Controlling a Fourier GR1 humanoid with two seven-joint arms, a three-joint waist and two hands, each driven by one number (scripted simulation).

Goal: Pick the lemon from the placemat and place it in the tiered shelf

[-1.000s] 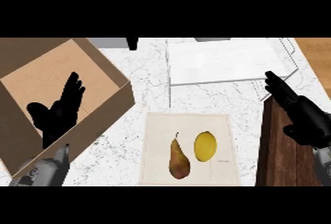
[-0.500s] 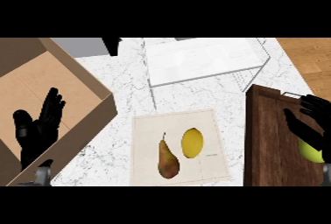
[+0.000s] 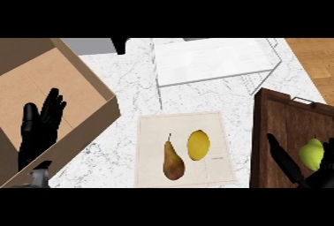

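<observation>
Lemon (image 3: pixel 198 145): on placemat (image 3: pixel 157 128), just beside pear (image 3: pixel 172 159).
Left hand (image 3: pixel 40 128): fingers straight, over box (image 3: pixel 39 79).
Right hand (image 3: pixel 318 180): spread wide.

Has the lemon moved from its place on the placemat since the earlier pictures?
No. The lemon still lies on the placemat, just right of the pear, as before.

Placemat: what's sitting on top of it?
A yellow lemon and a brown pear lie side by side on the placemat, lemon on the view's right, both uncovered. The counter under the mat is hidden.
</observation>
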